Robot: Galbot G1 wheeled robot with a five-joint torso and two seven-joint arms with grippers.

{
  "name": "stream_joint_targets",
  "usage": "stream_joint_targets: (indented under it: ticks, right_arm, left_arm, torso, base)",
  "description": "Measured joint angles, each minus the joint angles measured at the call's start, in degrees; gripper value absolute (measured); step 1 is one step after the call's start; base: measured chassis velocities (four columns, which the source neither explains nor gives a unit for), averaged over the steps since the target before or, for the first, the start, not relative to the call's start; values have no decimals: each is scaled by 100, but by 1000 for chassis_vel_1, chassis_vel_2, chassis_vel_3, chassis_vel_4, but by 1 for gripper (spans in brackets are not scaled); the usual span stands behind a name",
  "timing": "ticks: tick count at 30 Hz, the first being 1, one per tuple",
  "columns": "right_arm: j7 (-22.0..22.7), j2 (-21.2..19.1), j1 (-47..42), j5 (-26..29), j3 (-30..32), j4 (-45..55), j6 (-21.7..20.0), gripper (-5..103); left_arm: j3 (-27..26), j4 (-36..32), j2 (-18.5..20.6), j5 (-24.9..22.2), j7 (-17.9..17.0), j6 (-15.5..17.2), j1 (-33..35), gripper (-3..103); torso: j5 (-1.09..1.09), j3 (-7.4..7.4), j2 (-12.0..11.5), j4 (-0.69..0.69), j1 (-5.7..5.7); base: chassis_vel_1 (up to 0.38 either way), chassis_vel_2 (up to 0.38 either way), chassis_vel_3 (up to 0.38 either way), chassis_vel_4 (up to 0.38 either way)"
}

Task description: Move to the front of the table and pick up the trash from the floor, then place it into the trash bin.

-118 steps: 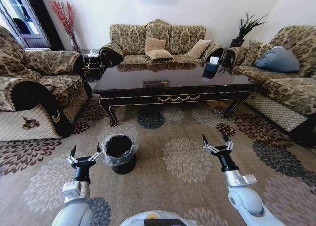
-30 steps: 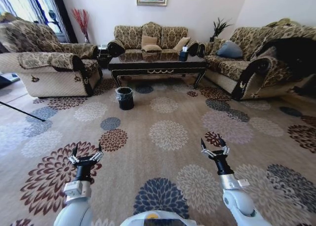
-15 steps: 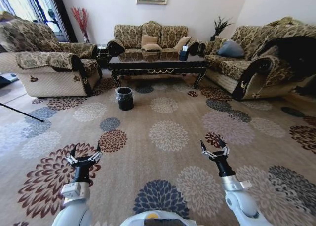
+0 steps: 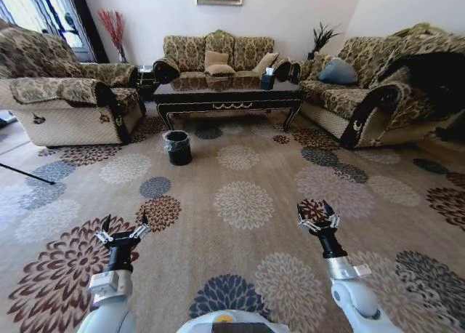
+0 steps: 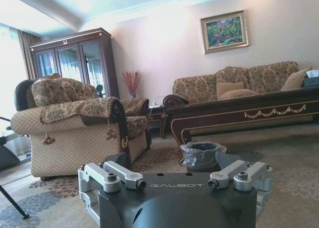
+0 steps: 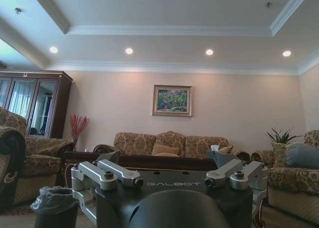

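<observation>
Here the dark wood coffee table (image 4: 227,94) sits in the upper middle of the head view, far up the flowered carpet (image 4: 240,202). The black trash bin (image 4: 178,147) with its clear plastic liner stands on the carpet just in front of the table's left end, toward the armchair (image 4: 69,104). No litter can be made out on the floor. The left gripper (image 4: 121,229) hangs low at the lower left of the frame, fingers spread and empty. The right gripper (image 4: 317,215) hangs at the lower right, fingers likewise spread and empty. In the left wrist view the bin (image 5: 200,155) stands before the table's rail (image 5: 249,113).
</observation>
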Motion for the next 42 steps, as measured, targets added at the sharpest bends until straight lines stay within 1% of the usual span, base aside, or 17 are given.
stream_joint_targets:
  ticks: [3,8,12,14,15,19,20,22,23,25,30,33,36,42]
  right_arm:
    - [2,8,33,-25,-2,-26,6,100]
    - [200,-4,111,-122,-5,-39,-23,100]
    - [433,-103,125,-121,95,69,-193,100]
    - [547,-217,68,-77,227,211,-377,100]
    - [547,-217,68,-77,227,211,-377,100]
    - [653,-402,-73,-4,425,437,-664,100]
    - [698,-583,-188,14,634,737,-852,100]
    - [711,-616,-214,25,673,810,-901,100]
    - [821,-743,-308,120,813,1111,-1099,100]
    - [955,-821,-365,179,902,1316,-1235,100]
    - [1049,-858,-431,178,939,1428,-1348,100]
    - [1023,-809,-452,102,929,1430,-1309,100]
    - [976,-793,-486,91,932,1437,-1299,100]
    - [949,-783,-493,84,932,1439,-1285,100]
  left_arm:
    - [-3,52,-6,0,5,-10,-32,100]
    - [-65,130,5,-18,18,-14,-99,100]
    - [-125,153,22,-89,70,-1,-224,100]
    - [-184,123,78,-194,96,97,-335,100]
    - [-184,123,78,-194,96,97,-335,100]
    - [-353,54,305,-467,200,202,-502,100]
    - [-667,-116,563,-852,290,318,-637,100]
    - [-722,-148,606,-906,303,336,-653,100]
    - [-907,-245,758,-1088,342,407,-706,100]
    - [-999,-274,826,-1170,365,434,-724,100]
    - [-979,-246,742,-1158,451,403,-667,100]
    - [-983,-246,612,-1155,857,244,-609,100]
    - [-999,-246,588,-1164,950,220,-604,100]
    - [-1002,-244,581,-1165,970,210,-600,100]
  torso:
    - [1,1,0,0,1]
    - [1,1,0,0,1]
    - [1,1,0,1,1]
    - [-1,1,0,0,1]
    - [-1,1,0,0,1]
    - [0,1,0,-1,1]
    - [1,1,0,1,1]
    - [1,1,0,0,1]
    - [0,1,0,-1,1]
    - [-1,1,0,0,2]
    - [0,1,0,0,2]
    - [1,1,0,1,2]
    - [1,1,0,-1,2]
    - [1,1,0,0,2]
  base:
    - [0,0,0,0]
    - [0,0,0,0]
    - [0,0,0,0]
    - [0,0,0,0]
    - [0,0,0,0]
    - [0,0,0,0]
    - [0,0,0,0]
    - [0,0,0,0]
    - [0,0,0,0]
    - [0,0,0,0]
    - [0,0,0,0]
    - [0,0,0,0]
    - [0,0,0,0]
    - [0,0,0,0]
